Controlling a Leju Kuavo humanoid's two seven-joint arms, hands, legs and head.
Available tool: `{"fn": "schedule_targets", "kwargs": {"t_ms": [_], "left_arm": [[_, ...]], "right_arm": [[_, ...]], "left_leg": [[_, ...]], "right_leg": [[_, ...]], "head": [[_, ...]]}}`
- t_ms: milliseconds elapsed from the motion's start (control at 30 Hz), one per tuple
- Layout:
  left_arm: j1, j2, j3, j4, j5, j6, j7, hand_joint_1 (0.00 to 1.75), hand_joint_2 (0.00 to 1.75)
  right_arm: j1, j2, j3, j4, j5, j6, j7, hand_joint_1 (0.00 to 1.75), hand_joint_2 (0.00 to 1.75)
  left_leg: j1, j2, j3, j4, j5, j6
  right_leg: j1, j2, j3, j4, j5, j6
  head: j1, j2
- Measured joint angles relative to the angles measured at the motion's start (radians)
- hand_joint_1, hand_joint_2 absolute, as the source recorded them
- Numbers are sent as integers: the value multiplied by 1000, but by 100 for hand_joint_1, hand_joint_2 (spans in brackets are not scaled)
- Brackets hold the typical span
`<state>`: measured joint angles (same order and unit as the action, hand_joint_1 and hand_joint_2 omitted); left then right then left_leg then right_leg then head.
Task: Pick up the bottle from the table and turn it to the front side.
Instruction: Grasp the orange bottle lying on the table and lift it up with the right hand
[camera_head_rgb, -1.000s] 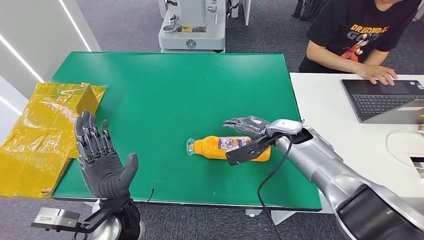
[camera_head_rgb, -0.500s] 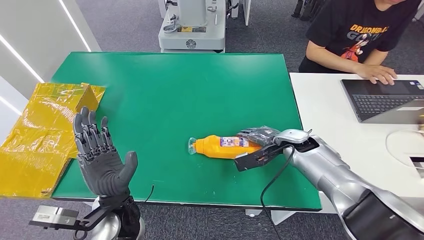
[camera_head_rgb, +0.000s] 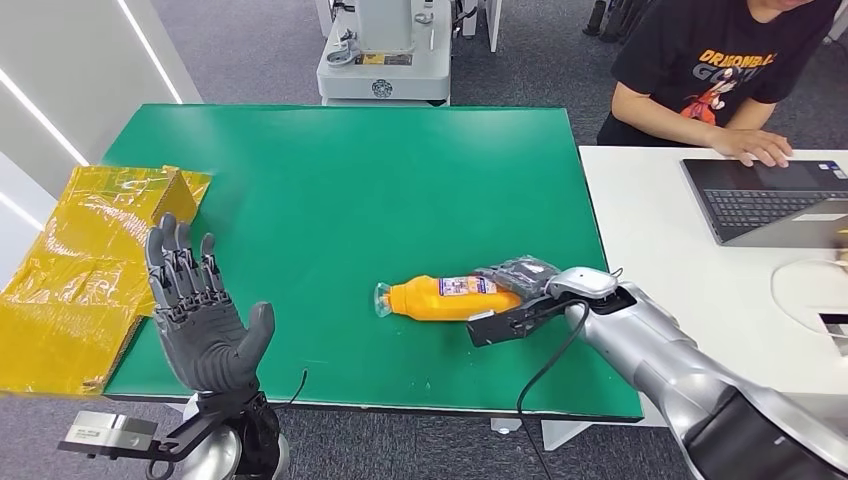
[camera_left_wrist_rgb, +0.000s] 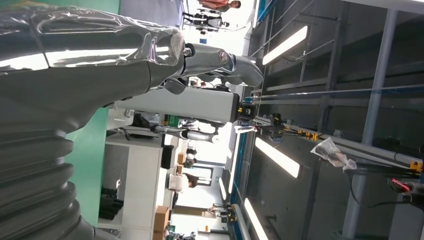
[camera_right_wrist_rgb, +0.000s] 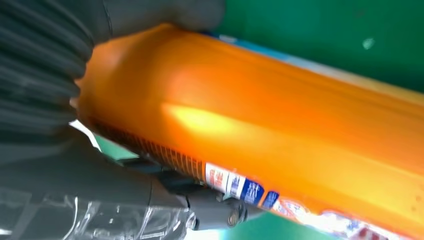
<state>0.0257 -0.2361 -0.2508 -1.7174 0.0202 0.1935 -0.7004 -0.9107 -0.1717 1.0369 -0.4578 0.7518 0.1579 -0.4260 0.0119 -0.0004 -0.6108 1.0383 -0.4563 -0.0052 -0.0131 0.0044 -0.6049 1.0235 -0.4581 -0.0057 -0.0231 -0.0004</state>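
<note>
Lying on its side on the green table (camera_head_rgb: 330, 180) near the front edge, cap pointing left, the orange bottle (camera_head_rgb: 450, 298) is grasped at its base by the right hand (camera_head_rgb: 520, 275), while the left hand (camera_head_rgb: 200, 320) is raised, fingers spread, holding nothing.

The left hand (camera_head_rgb: 205, 325) is raised upright, palm showing, fingers spread and holding nothing. The right arm reaches in low, and the right hand (camera_head_rgb: 520, 283) wraps around the bottle (camera_head_rgb: 450, 297), fingers curled over it.
</note>
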Motion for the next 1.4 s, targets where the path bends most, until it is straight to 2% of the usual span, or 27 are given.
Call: {"fn": "schedule_targets", "kwargs": {"t_ms": [167, 367, 567, 667, 767, 867, 1033, 1400], "left_arm": [[0, 0, 1, 0, -2, 7, 0, 0, 175], [1, 0, 4, 1, 9, 39, 0, 0, 175], [-13, 2, 4, 126, 155, -158, 1, 0, 175], [-24, 2, 1, 207, 160, -181, 8, 0, 175], [-38, 3, -9, 268, 156, -189, 31, 0, 175], [-54, 3, -21, 312, 149, -196, 56, 0, 175], [-78, 3, -42, 374, 144, -202, 78, 0, 175], [-97, 4, -63, 430, 136, -218, 78, 0, 175]], "right_arm": [[14, 7, 4, 0, -18, -69, 26, 175, 175], [58, 33, -31, -15, -92, -260, 83, 175, 175], [161, 69, -162, -121, -184, -539, 70, 175, 175], [233, 85, -232, -196, -216, -639, 33, 175, 175], [305, 103, -285, -267, -232, -697, -13, 175, 175], [367, 120, -316, -331, -233, -718, -40, 175, 175], [442, 142, -334, -411, -220, -692, -30, 175, 175], [497, 148, -331, -460, -172, -595, -38, 175, 175]], "left_leg": [[0, 0, 0, 0, 0, 0], [0, 0, 0, 0, 0, 0], [0, -2, 0, -1, 0, 0], [0, -2, -1, -1, 0, 0], [0, -2, -1, -1, -1, 0], [0, -2, -1, -1, -1, 0], [0, -2, -1, -1, -1, 0], [0, -2, -1, -1, -1, 0]], "right_leg": [[0, 0, 0, 0, 0, 0], [0, 0, 0, 0, 0, 0], [0, -1, 0, 0, -1, 1], [0, -1, 0, 0, -1, 1], [0, -1, 0, 0, -1, 1], [0, -1, -1, 0, -1, 1], [0, -1, -1, 0, -1, 1], [0, -1, -1, 0, -1, 1]], "head": [[0, 0], [0, 0], [0, 0], [0, 0], [0, 0], [0, 0], [0, 0], [0, 0]]}}
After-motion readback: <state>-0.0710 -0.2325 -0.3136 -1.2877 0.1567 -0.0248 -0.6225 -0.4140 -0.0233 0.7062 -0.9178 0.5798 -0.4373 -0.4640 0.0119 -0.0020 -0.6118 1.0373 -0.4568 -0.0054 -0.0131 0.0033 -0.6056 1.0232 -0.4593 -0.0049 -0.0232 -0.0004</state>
